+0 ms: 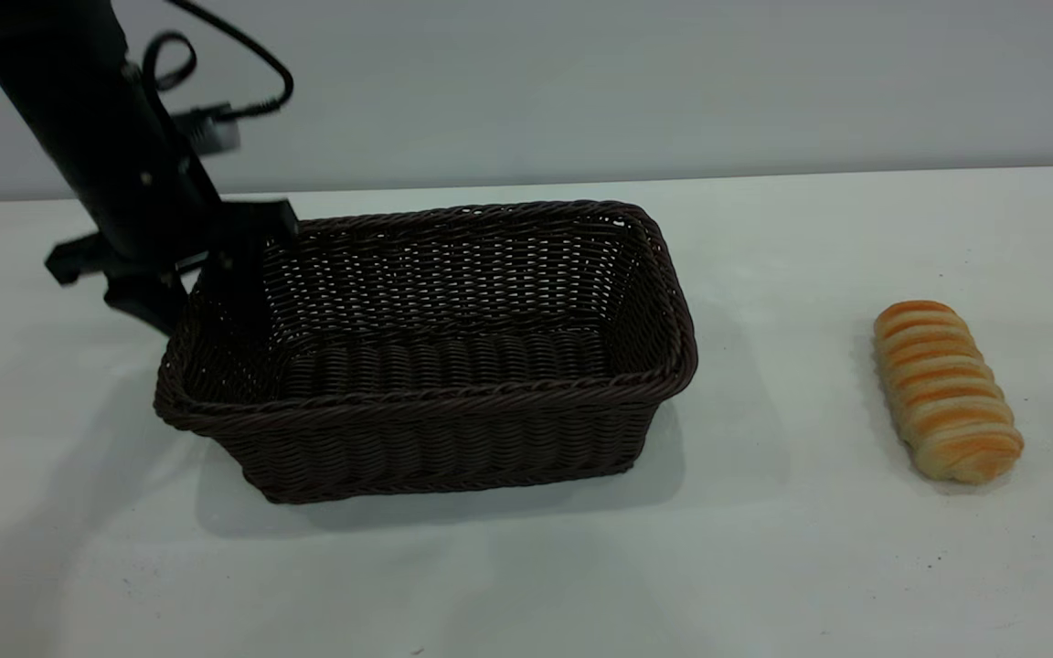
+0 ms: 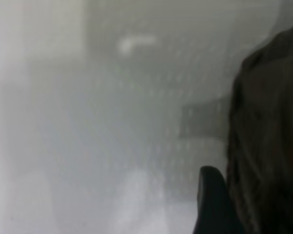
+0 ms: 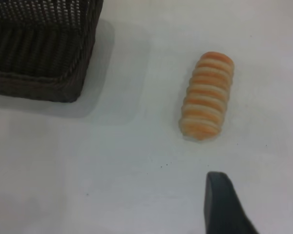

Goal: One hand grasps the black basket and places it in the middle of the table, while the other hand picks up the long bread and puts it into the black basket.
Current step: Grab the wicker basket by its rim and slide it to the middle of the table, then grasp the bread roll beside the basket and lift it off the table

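Note:
The black basket (image 1: 435, 448) stands on the white table (image 1: 764, 567), left of the middle. My left gripper (image 1: 205, 311) straddles the basket's left end wall, one finger inside and one outside, shut on the rim. In the left wrist view one finger (image 2: 212, 207) lies against the basket's wall (image 2: 268, 146); the other finger is hidden. The long bread (image 1: 945, 391) lies on the table to the basket's right, apart from it. My right gripper (image 3: 261, 209) is open and empty, hovering above the table a little short of the bread (image 3: 207, 95). It is out of the exterior view.
The basket's corner (image 3: 39, 53) shows in the right wrist view, a short way from the bread. A grey wall runs behind the table's far edge (image 1: 764, 174). White tabletop lies between basket and bread.

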Controlling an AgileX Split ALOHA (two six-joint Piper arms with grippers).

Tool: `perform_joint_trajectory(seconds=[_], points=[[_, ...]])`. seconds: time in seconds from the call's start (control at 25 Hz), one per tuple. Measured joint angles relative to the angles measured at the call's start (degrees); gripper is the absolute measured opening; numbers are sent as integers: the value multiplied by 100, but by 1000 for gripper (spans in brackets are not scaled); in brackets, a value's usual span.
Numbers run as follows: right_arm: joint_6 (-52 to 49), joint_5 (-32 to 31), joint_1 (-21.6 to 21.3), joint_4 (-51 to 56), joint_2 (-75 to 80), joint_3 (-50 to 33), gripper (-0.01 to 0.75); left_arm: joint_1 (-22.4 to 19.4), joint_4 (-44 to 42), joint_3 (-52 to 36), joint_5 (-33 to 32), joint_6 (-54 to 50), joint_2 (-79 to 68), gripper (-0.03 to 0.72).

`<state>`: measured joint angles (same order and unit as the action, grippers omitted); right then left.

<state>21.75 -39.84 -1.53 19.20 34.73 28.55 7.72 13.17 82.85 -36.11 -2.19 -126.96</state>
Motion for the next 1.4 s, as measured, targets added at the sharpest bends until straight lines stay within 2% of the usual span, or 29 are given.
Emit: perform_joint_trajectory(seconds=[0.4, 0.56, 0.72, 0.88, 1.12, 1.2, 1.4], points=[[11, -2, 0, 96, 8, 0, 346, 0, -535, 163, -552, 15, 1129, 488], [571, 72, 0, 850, 372, 0, 346, 0, -726, 163, -638, 15, 1737, 488], [1464, 360, 0, 1863, 1413, 118, 346, 0, -646, 163, -680, 15, 2312, 488], [1830, 592, 0, 2334, 2863, 757, 346, 0, -600, 163, -767, 15, 2839, 488], [1815, 657, 0, 2435, 4996, 1838, 346, 0, -606, 163, -960, 219, 3408, 488], [1603, 532, 0, 2240, 5586, 2180, 346, 0, -611, 163, -1031, 219, 3522, 488], [483, 114, 0, 949, 6721, 3166, 346, 0, -615, 163, -1243, 256, 3586, 488]])
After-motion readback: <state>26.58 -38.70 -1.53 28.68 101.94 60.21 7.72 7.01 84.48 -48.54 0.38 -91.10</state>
